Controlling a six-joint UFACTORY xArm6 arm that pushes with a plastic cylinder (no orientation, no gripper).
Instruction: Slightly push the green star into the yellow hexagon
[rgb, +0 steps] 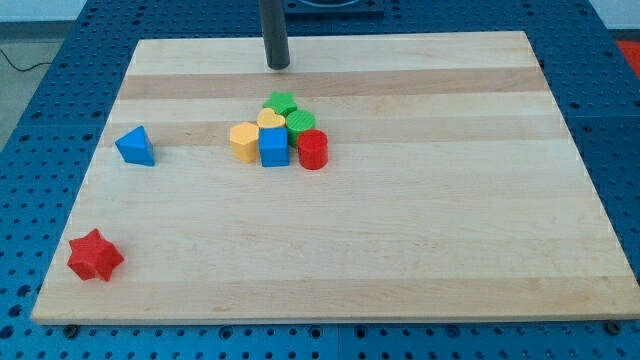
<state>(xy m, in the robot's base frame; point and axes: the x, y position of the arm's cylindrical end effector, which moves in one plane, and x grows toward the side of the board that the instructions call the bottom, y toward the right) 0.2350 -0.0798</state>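
Observation:
The green star (281, 102) sits at the top of a tight cluster near the board's middle. The yellow hexagon (243, 141) is at the cluster's left, below and left of the star. A yellow heart (271, 121) lies between them, touching the star. My tip (277, 66) is above the star toward the view's top, apart from it by a small gap.
In the cluster are also a blue cube (274, 147), a green cylinder (300, 123) and a red cylinder (313, 149). A blue triangle (135, 146) lies at the left. A red star (95, 256) lies at the bottom left. The wooden board (420, 250) rests on a blue perforated table.

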